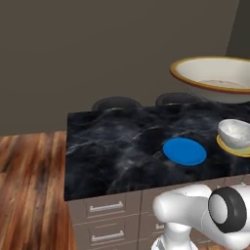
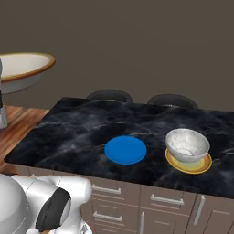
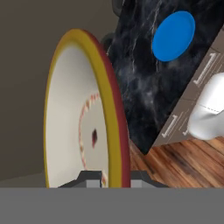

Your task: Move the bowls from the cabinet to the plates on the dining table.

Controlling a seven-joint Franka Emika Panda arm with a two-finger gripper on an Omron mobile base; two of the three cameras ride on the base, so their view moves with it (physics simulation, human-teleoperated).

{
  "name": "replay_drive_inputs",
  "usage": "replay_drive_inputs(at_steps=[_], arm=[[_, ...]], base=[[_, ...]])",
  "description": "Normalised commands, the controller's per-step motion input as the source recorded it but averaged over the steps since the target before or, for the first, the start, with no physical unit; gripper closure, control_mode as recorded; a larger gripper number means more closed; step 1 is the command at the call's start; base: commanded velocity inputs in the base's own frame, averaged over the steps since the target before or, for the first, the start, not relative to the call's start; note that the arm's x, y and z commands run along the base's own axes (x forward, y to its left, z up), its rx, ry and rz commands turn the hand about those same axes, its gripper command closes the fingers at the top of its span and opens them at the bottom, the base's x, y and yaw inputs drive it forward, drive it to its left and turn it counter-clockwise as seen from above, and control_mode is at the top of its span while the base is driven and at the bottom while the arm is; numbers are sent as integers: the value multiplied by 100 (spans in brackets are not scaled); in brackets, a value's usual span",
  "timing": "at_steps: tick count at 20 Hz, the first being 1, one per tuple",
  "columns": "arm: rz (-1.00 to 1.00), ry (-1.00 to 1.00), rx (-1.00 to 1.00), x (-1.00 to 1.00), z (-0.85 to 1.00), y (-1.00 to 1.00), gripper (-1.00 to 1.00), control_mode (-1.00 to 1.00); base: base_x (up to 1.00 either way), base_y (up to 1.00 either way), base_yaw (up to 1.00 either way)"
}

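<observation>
The cream bowl [image 3: 78, 118] with the tan-brown rim stands on edge in the hand view, its rim pinched between the fingertips of my gripper [image 3: 113, 177], which is shut on it. From the base cameras this bowl [image 1: 215, 78] [image 2: 23, 68] hangs high in the air, short of the dining table [image 1: 107, 151] [image 2: 68, 132]. On the black marble top lies the blue plate [image 1: 184, 151] [image 2: 125, 149] [image 3: 173, 36], bare. To its right the grey-white marbled bowl [image 1: 234, 133] [image 2: 187, 144] sits on the yellow-rimmed plate [image 1: 225, 145] [image 2: 201, 165]. The cabinet is in view.
Two dark round stools [image 1: 116, 103] [image 2: 172, 100] stand behind the table's far edge. Brown drawer fronts with silver handles [image 1: 105, 207] [image 2: 167, 199] face me. Wooden floor [image 1: 29, 185] stretches to the left of the table, and a plain dark wall rises beyond.
</observation>
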Motion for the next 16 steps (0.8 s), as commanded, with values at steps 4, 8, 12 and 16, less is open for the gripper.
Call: replay_drive_inputs(at_steps=[4,8,12,16], arm=[[0,0,0,0,0,0,100,100],[0,0,0,0,0,0,100,100],[0,0,0,0,0,0,100,100],[0,0,0,0,0,0,100,100]], base=[[62,0,0],[52,0,-2],[40,0,0],[22,-1,4]])
